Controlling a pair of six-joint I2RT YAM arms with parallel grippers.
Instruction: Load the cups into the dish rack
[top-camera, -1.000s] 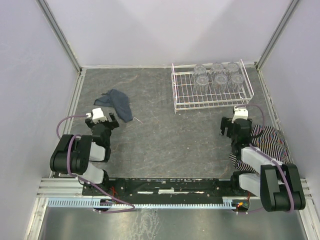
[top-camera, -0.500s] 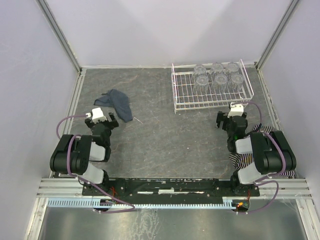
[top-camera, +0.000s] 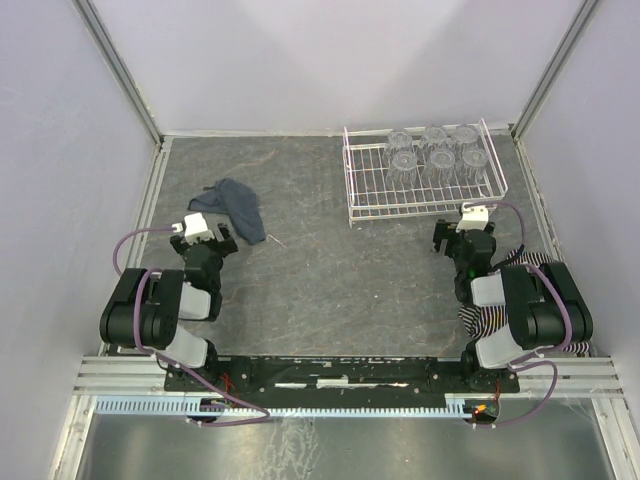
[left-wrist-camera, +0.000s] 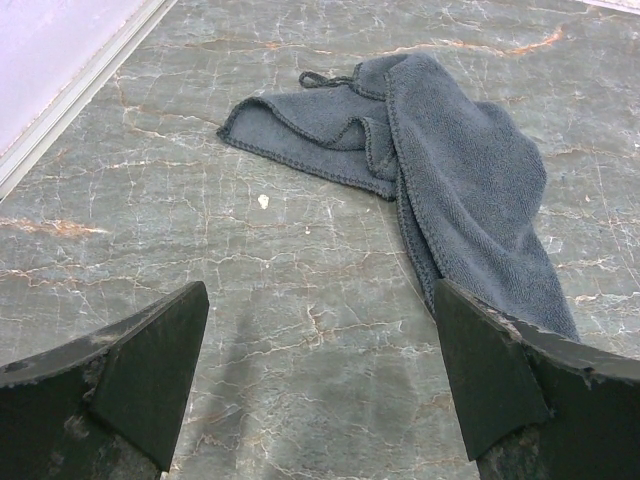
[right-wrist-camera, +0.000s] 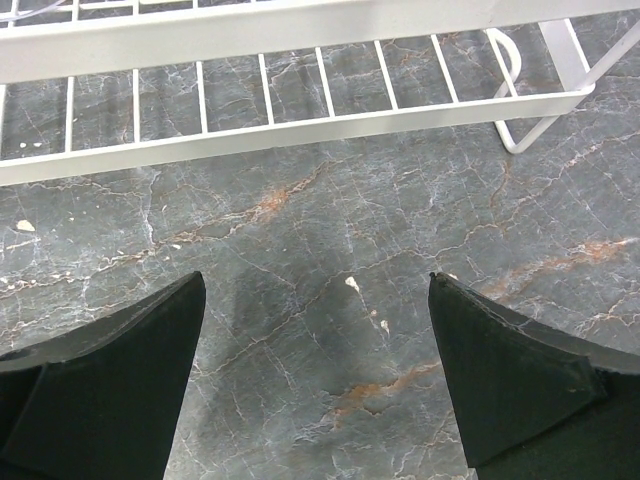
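Top camera high overhead, wrist cameras low, close, right shares dish rack (right-wrist-camera: 200, 38)

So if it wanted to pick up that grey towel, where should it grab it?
Probably the raised fold running along the grey towel, coming straight down from above. The rest lies flat against the table, leaving nothing to pinch; the open left gripper is nearest.

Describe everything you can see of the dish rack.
The dish rack is a white wire grid, rectangular, with low raised sides and looped wire feet. It stands level on the grey marbled table, at the far right near the back wall. Six clear cups sit in two rows in its far half, towards the right. Its near strip and left end are bare. Nothing else touches it.
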